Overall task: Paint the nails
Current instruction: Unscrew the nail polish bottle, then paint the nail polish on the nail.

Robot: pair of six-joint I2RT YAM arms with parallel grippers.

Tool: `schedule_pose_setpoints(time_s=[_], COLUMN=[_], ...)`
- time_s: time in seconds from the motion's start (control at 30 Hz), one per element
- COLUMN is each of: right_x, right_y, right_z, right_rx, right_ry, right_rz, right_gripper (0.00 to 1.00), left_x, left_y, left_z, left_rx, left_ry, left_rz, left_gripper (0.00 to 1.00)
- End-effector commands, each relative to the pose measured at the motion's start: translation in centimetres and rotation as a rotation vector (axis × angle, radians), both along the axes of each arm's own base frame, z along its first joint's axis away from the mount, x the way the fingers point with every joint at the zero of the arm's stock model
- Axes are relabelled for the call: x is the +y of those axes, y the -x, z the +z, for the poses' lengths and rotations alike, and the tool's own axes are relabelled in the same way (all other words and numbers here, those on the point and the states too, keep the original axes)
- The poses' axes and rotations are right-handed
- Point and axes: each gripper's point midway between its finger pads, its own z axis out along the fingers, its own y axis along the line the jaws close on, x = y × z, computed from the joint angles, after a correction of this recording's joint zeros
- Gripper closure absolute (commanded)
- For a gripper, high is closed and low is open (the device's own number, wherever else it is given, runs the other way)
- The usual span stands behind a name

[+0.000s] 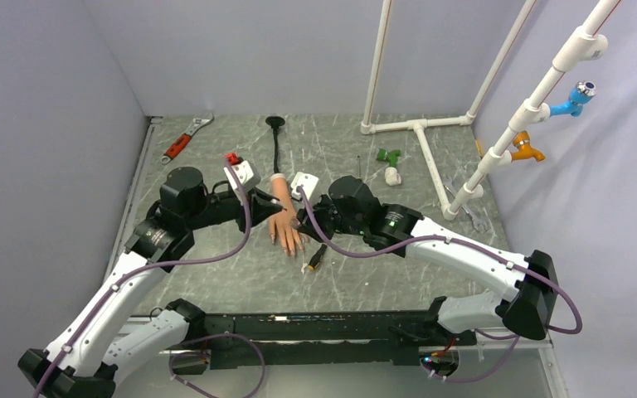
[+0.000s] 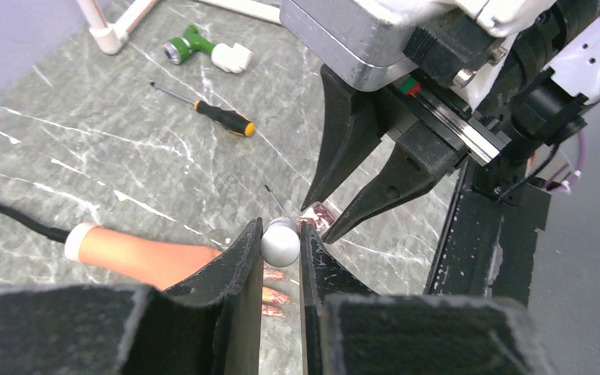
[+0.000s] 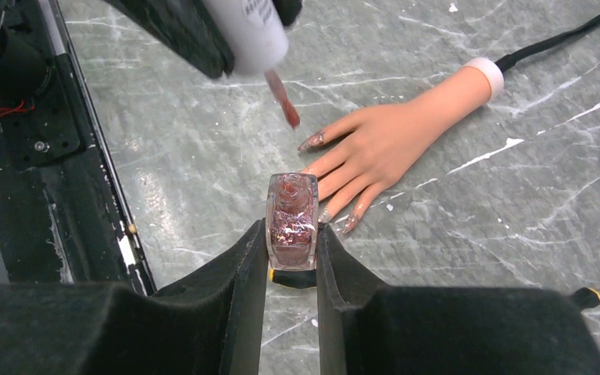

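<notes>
The mannequin hand (image 3: 387, 137) lies palm down on the grey marbled table (image 3: 476, 258), between the two grippers, its fingers pointing towards the arm bases and its black stalk (image 3: 562, 35) trailing off towards the back wall. The nails (image 3: 312, 141) sit at the fingertips, well below the right gripper; the one on the finger that splays apart from the rest looks speckled with pinkish glitter, and the others are too small to judge

The right gripper (image 3: 291, 234) is clamped on a square glass polish bottle (image 3: 291, 211) of reddish glitter polish, which is held uncapped in the air, well above the hand. The left gripper (image 2: 281, 233) pinches the white cap (image 3: 246, 31) of the polish brush (image 3: 284, 105) between narrow jaws. The brush slants down from the cap, its wet reddish tip hanging in the air above the table, well clear of the splayed finger's nail

A black and yellow screwdriver (image 2: 223, 116) lies on the table further back, well apart from the hand
</notes>
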Motion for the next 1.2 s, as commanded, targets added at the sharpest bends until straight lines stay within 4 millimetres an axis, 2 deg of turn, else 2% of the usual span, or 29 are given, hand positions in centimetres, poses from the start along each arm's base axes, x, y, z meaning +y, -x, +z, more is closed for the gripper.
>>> schedule_pose_setpoints(time_s=[0.0,0.23,0.33,0.47,0.6,0.87,0.97,1.17], right_x=[-0.3,0.0,0.4,0.1,-0.9,-4.6,-6.1,-6.5], right_y=[-1.1,-1.5,-1.7,-3.3,-5.4,-8.2,-9.1,-9.7], right_z=[2.5,1.7,1.9,2.2,2.5,3.4,3.5,3.1], right_rx=[-0.069,-0.049,-0.041,-0.037,-0.029,-0.025,-0.026,-0.021], right_ry=[-0.071,-0.063,-0.086,-0.102,-0.123,-0.176,-0.198,-0.211], right_rz=[-0.048,-0.055,-0.052,-0.128,-0.218,-0.37,-0.419,-0.438], right_gripper=[1.0,1.0,1.0,1.0,1.0,1.0,1.0,1.0], left_x=[1.4,2.9,3.4,5.1,5.8,4.1,3.6,2.7], left_y=[-1.0,-1.2,-1.6,-3.4,-4.6,-4.9,-4.4,-3.1], left_z=[1.7,3.0,2.9,2.4,1.4,-1.4,-2.8,-6.4], left_rx=[-0.073,-0.146,-0.16,-0.146,-0.111,0.056,0.134,0.251], left_ry=[0.031,0.071,0.057,0.04,0.009,-0.015,-0.013,0.008], left_rz=[0.103,0.177,0.213,0.357,0.425,0.378,0.357,0.329], left_gripper=[1.0,1.0,1.0,1.0,1.0,1.0,1.0,1.0])
